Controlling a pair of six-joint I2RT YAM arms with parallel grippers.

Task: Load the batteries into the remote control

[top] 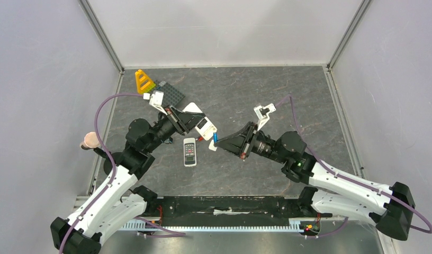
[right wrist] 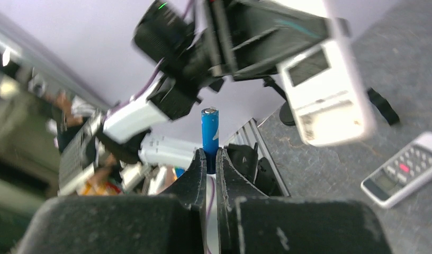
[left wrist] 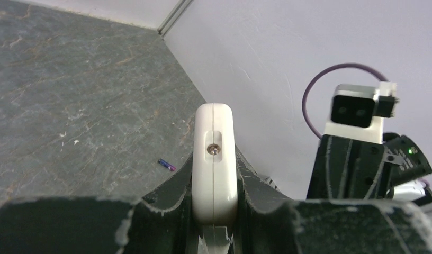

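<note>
My left gripper is shut on a white remote control and holds it off the table. In the left wrist view the remote stands edge-on between the fingers. My right gripper is shut on a blue battery, just right of that remote. In the right wrist view the battery sticks up out of the jaws, and the held remote hangs to its upper right. Another blue-purple battery lies on the table. A small red piece shows under the remote.
A second white remote with buttons lies flat on the table below the held one, also seen as a remote at the right. A yellow toy and a dark studded plate sit at the back left. Walls enclose the table.
</note>
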